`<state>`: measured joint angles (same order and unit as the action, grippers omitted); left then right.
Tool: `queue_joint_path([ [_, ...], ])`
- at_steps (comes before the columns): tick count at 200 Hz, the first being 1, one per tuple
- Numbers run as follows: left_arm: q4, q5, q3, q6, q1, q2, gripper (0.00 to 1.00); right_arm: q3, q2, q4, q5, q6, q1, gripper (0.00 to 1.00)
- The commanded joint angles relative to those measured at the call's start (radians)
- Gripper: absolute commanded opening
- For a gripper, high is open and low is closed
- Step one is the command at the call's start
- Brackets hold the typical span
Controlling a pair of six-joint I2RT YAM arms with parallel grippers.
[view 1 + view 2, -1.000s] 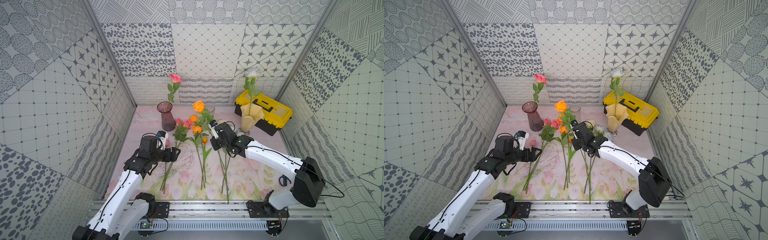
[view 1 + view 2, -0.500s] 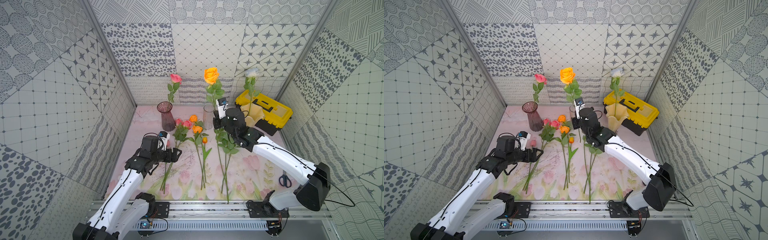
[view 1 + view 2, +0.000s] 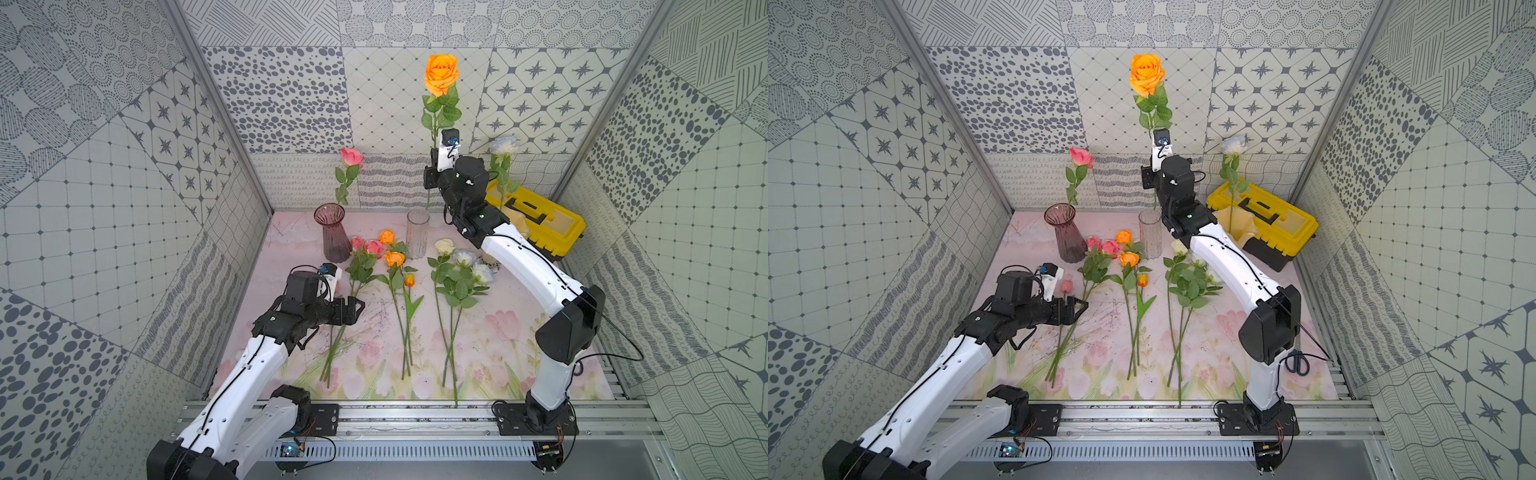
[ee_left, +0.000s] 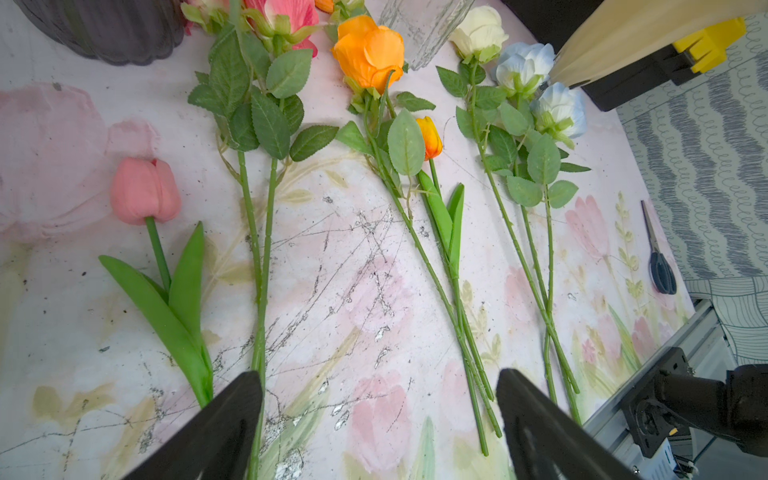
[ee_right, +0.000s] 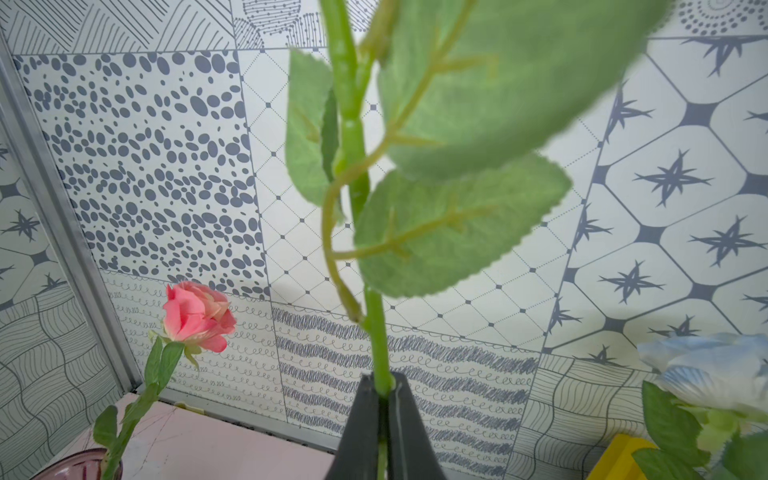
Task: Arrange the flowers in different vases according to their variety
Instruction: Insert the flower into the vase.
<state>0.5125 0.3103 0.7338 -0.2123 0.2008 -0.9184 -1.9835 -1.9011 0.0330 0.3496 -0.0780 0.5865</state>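
The right gripper (image 5: 384, 395) is pinched tight on the green stem of a tall orange rose (image 3: 441, 75). The bloom sits high above the fingers and the leaves are just over them. Below that gripper the stem's bottom end hangs close to the mouth of the clear ribbed vase (image 3: 417, 232); I can't tell whether it is inside. Off to the gripper's left stands the purple vase (image 3: 332, 232), holding a pink rose (image 3: 351, 157). To its right is the cream vase (image 3: 1235, 226) with a pale-blue rose (image 3: 1233, 145), just beside a yellow toolbox (image 3: 540, 216).

The left gripper (image 4: 378, 395) hovers low, jaws spread wide, holding nothing. Ahead of it, flat on the tablecloth (image 4: 353, 270), lie a pink tulip (image 4: 143, 191), two pink roses (image 3: 365, 246), orange roses (image 4: 368, 52), an orange tulip (image 4: 430, 137) and the white and blue roses (image 3: 463, 259).
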Motion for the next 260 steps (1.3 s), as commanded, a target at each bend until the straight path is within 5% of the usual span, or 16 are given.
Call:
queue_joint_path([
  [1, -0.011, 0.014, -0.001, 0.017, 0.002, -0.003, 0.93, -0.079, -0.069, 0.01, -0.004, -0.028, -0.01, 0.0],
  [106, -0.012, 0.01, -0.001, 0.022, 0.003, -0.01, 0.93, 0.119, -0.117, 0.062, 0.015, 0.035, -0.012, 0.0],
  [126, -0.01, 0.009, 0.0, 0.02, 0.006, -0.01, 0.93, 0.167, -0.088, 0.052, 0.017, 0.035, -0.005, 0.59],
  [142, -0.012, 0.007, -0.001, 0.019, 0.006, -0.009, 0.93, 0.224, -0.046, 0.062, 0.032, 0.031, 0.005, 0.76],
  [197, -0.009, 0.001, 0.0, 0.017, 0.006, -0.005, 0.93, 0.413, 0.127, 0.05, 0.041, 0.05, 0.042, 0.83],
  [260, -0.006, -0.002, 0.001, 0.015, 0.011, -0.003, 0.93, 0.61, 0.378, -0.176, 0.054, 0.182, 0.079, 0.83],
])
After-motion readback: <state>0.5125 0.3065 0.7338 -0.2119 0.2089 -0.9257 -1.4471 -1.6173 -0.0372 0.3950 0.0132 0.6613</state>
